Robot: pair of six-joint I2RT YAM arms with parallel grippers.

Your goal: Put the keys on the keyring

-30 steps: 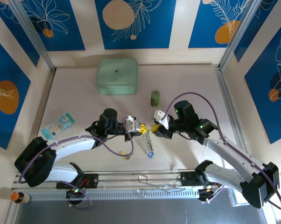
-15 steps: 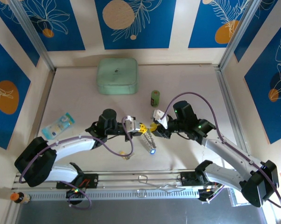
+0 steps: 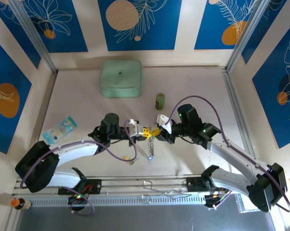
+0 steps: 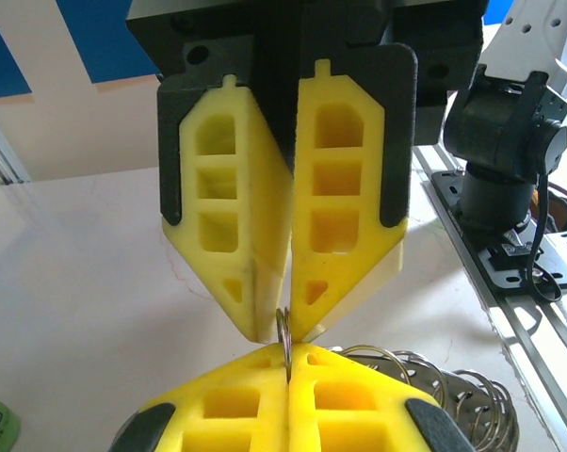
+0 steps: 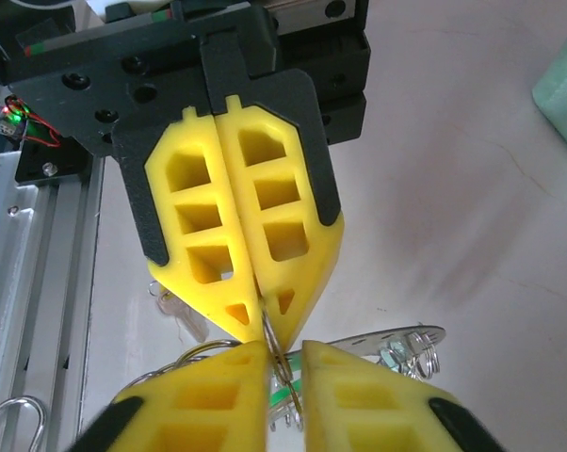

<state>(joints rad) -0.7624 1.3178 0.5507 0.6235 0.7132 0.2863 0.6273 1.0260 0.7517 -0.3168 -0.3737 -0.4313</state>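
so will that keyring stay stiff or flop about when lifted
Probably stiff: the keyring dangles as a flat metal strip with small rings below the left pincer and right pincer. Thin strip, so likely light. Smooth metal pinched only at the tips could slip.

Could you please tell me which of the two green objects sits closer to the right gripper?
The small dark-green cylinder, just beyond the right gripper; the pale mint-green box lies farther back and left.

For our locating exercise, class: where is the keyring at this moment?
In the top view the keyring is mid-table, pinched between the left gripper and right gripper meeting tip to tip, with the green cylinder just beyond it.
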